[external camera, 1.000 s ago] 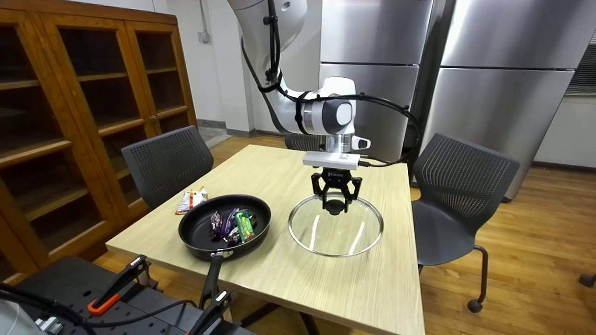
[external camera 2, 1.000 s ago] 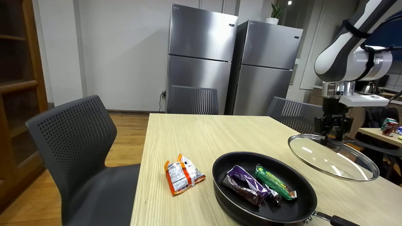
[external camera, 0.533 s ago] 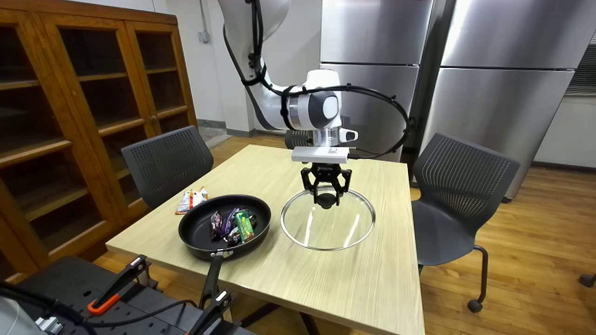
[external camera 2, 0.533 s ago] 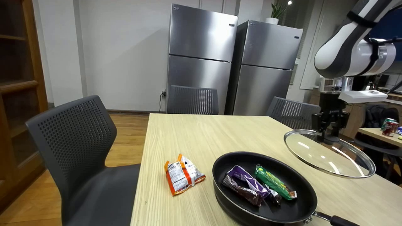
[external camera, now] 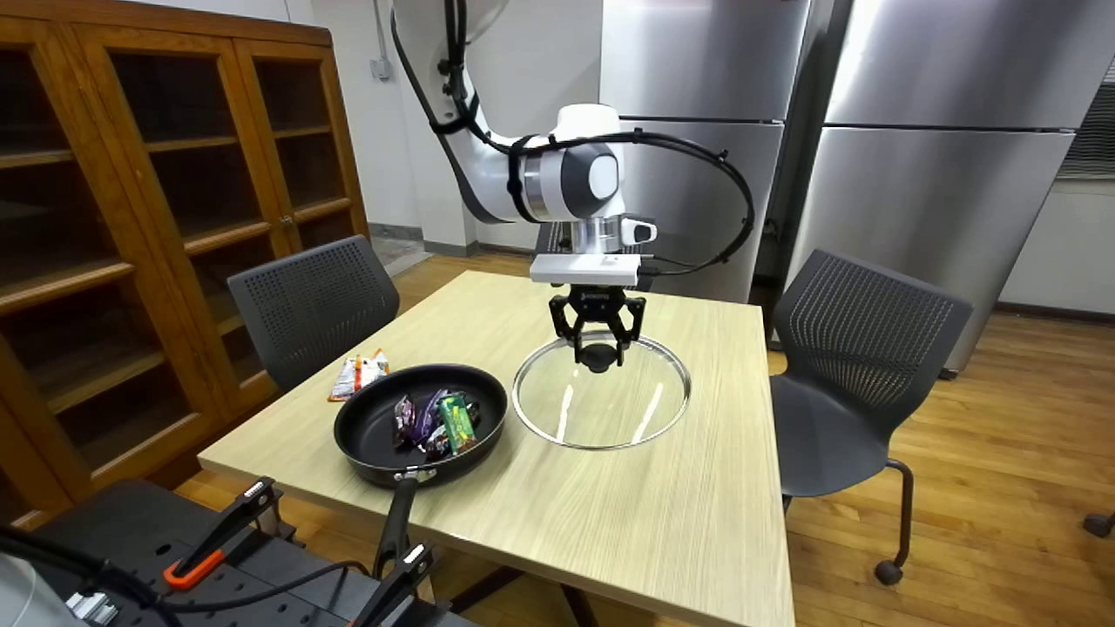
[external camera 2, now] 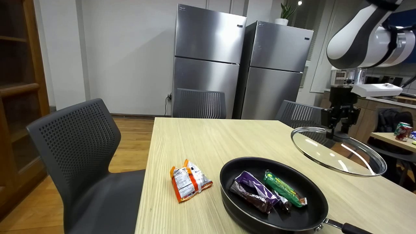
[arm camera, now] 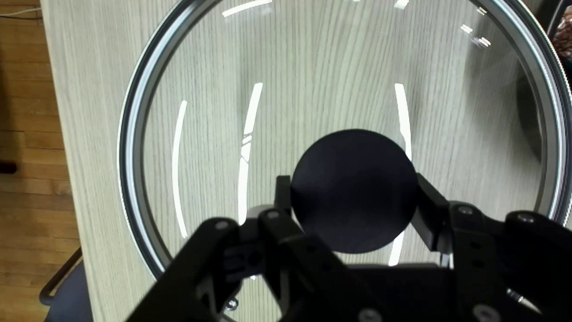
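Held: glass lid (external camera 2: 338, 151), in the air above the worktop (external camera: 679, 540), near the black pan (external camera: 375, 422) but apart from it. Fingers (arm camera: 283, 192) clamped on both sides of the lid's black knob (arm camera: 355, 192). Step in hand looks like lid gripped and lifted. Next move calls for a firm grip, lid kept level. Wrapped snacks (external camera 2: 260, 188) in pan; orange-white packet (external camera 2: 190, 183) beside it.

I see two steel refrigerators (external camera 2: 208, 71) beyond the worktop (external camera 2: 195, 139), with a potted plant (external camera 2: 282, 21) atop one, gray perforated-back chairs (external camera: 318, 305) around the edges, and a glass-fronted wooden cabinet (external camera: 174, 226); an exterior view gives me a red drink can (external camera 2: 404, 133) in the background.
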Robot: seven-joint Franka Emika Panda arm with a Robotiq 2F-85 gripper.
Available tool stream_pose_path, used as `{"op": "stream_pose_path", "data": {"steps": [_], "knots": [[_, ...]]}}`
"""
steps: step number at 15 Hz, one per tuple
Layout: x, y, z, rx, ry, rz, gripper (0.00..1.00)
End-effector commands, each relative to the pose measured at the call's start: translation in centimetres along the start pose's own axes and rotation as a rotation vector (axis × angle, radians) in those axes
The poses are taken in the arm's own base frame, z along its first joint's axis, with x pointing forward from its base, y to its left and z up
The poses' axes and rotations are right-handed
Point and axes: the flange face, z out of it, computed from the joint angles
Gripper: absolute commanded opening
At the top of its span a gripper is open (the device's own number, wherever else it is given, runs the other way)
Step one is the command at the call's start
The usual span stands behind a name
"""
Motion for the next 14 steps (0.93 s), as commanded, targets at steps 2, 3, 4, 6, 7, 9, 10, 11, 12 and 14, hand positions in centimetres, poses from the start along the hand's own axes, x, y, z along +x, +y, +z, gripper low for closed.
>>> {"op": "stream_pose_path", "data": {"steps": [2,3,4,6,7,9,10,11,12,14], "knots": [[-0.7,-1.6,-3.3,0.005,0.001,-0.056,0.39],[-0.7,-2.2,-3.4,0.005,-0.002,-0.066,0.39],[-0.7,-2.7,-3.4,0.005,-0.004,-0.075,0.39],[-0.8,-3.9,-3.3,0.007,-0.008,-0.095,0.39],[-0.8,-4.6,-3.3,0.008,-0.01,-0.106,0.39],[-0.9,-6.0,-3.3,0.007,-0.012,-0.128,0.39],[-0.9,-6.8,-3.3,0.006,-0.016,-0.142,0.39],[-1.0,-7.5,-3.2,0.006,-0.019,-0.156,0.39],[-1.0,-8.4,-3.1,0.006,-0.022,-0.169,0.39],[-1.0,-10.0,-2.9,0.006,-0.028,-0.195,0.39]]}}
